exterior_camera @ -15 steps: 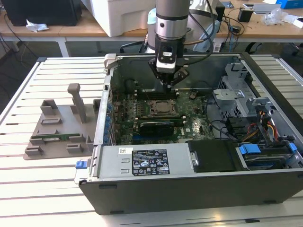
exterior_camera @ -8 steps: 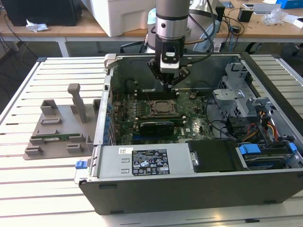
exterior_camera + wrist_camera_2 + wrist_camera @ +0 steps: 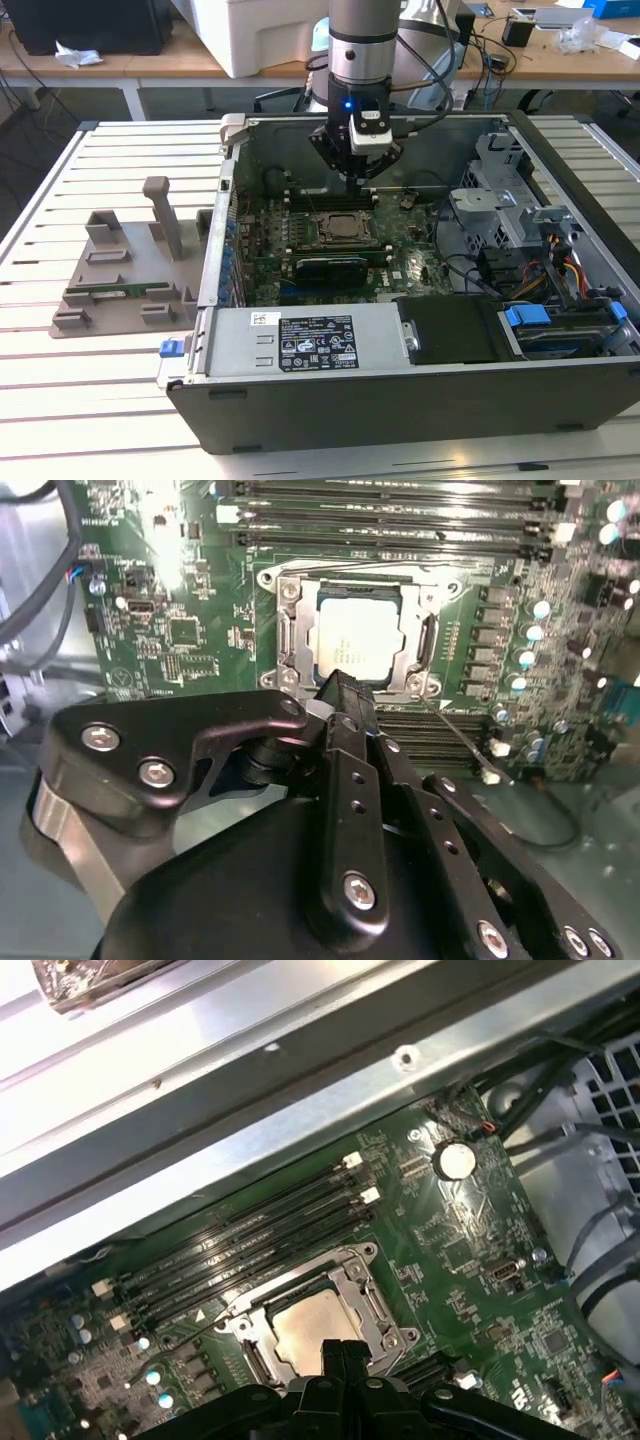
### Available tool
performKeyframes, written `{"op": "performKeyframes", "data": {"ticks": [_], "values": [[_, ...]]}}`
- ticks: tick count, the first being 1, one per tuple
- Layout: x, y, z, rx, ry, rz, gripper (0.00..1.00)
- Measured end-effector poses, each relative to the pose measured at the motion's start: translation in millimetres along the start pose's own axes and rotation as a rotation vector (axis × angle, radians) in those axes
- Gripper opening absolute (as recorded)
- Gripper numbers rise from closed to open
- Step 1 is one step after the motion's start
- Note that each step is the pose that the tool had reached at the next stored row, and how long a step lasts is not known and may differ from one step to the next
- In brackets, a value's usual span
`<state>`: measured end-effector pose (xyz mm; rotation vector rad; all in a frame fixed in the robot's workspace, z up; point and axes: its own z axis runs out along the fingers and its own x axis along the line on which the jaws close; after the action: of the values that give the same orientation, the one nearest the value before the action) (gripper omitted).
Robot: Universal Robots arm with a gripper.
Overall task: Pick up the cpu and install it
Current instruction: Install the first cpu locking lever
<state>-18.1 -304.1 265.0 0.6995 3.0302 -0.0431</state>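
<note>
I am hanging inside the open computer case (image 3: pixel 400 400), and my gripper (image 3: pixel 357 170) is hovering a little above the motherboard (image 3: pixel 400 262). My fingers (image 3: pixel 345 705) are pressed together at their tips and they are holding nothing. The cpu (image 3: pixel 360 635) is lying flat in the socket frame (image 3: pixel 285 640), directly below and just ahead of my fingertips; its silvery top is showing in both wrist views, also at (image 3: pixel 312 1328), with the metal bracket around it. I am not touching it. Just beyond the socket, the black memory slots (image 3: pixel 250 1240) are running in parallel rows, and another row of slots (image 3: pixel 440 730) is lying on the nearer side of it. The case is also holding a power supply box with a label (image 3: pixel 318 342) along its near wall and a bundle of cables (image 3: pixel 560 270) with a blue-handled drive bay (image 3: pixel 560 325) at the exterior view's right. Outside the case, at the exterior view's left, a grey holder (image 3: pixel 130 270) is standing on the slatted table (image 3: pixel 60 400), with a long green memory stick (image 3: pixel 120 292) lying in it.
</note>
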Motion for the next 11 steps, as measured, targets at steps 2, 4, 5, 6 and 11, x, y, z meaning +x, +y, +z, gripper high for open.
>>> {"op": "performKeyframes", "data": {"ticks": [2,4,5,6,11], "values": [[0.0,0.0,0.0,-0.0012,-0.0006,-0.034,0.11],[0.0,0.0,0.0,-0.0025,-0.0013,-0.069,0.11],[0.0,0.0,0.0,-0.0034,-0.0018,-0.094,0.11],[0.0,0.0,0.0,-0.0043,-0.0023,-0.119,0.11],[0.0,0.0,0.0,-0.0075,-0.0040,-0.203,0.11]]}}
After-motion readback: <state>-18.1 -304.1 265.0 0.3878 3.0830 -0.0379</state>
